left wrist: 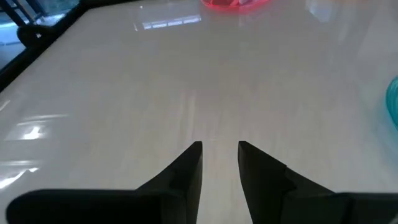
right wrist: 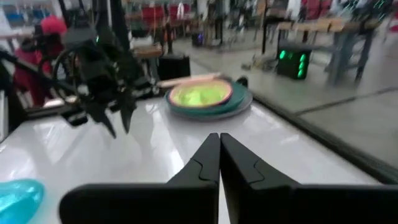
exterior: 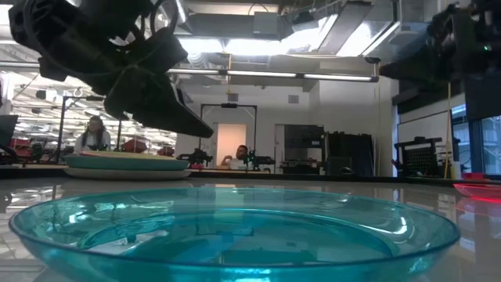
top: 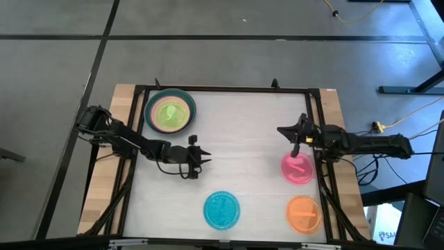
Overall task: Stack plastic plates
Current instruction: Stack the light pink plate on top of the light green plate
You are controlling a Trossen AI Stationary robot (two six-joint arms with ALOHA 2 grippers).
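Note:
A stack of plates (top: 169, 111) with a light green one on top and a teal rim showing stands at the table's far left; it also shows in the right wrist view (right wrist: 205, 96) and the low view (exterior: 129, 164). A pink plate (top: 297, 167), an orange plate (top: 304, 212) and a cyan plate (top: 222, 208) lie singly on the table. My left gripper (top: 205, 158) hovers mid-table to the right of the stack, narrowly open and empty (left wrist: 219, 149). My right gripper (top: 281, 130) is shut and empty (right wrist: 219, 140), just beyond the pink plate's far edge.
A black frame (top: 229, 88) runs around the white table top. Bare table lies between the two grippers. The cyan plate fills the low view's foreground (exterior: 235, 235). People sit in the room beyond the table (exterior: 94, 133).

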